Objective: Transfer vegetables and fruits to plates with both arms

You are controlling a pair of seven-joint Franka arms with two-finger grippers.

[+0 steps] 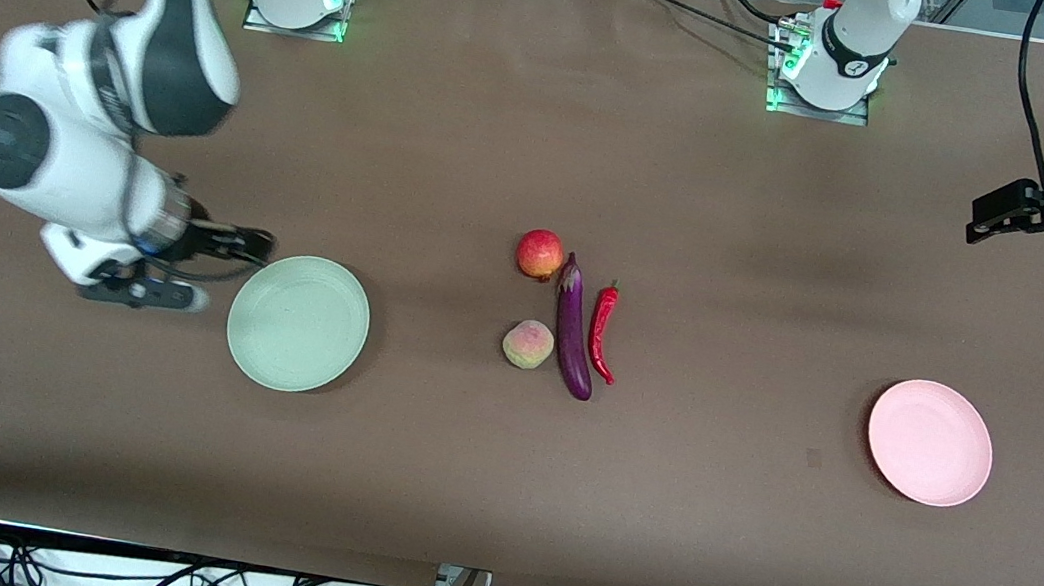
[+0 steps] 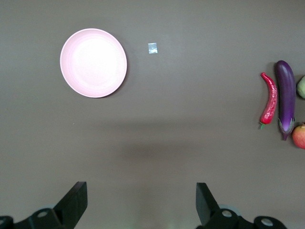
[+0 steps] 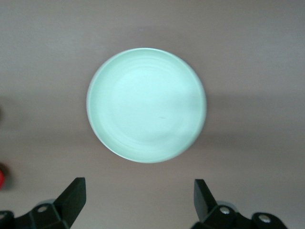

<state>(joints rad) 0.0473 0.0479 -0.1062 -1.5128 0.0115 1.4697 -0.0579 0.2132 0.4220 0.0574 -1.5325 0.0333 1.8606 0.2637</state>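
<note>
- Purple eggplant (image 1: 575,329) at mid-table, long axis running from the robots' bases toward the front camera, cap end toward the bases.
- Flanked close by red chili pepper (image 1: 602,334) toward the left arm's end, lying roughly parallel; apple-like fruit (image 1: 539,254) and peach (image 1: 528,345) toward the right arm's end, apple by the cap, peach nearer the camera.
- Mint green plate (image 1: 298,323) and pink plate (image 1: 930,443) both bare, well apart from the produce.
- Right gripper (image 1: 251,245) spread wide, empty, just beside the green plate's rim.
- Left gripper (image 1: 991,220) spread wide, empty, at the left arm's end, well apart from the produce.
- Likely a sideways reach inward for each, chili for the left, fruit for the right.
</note>
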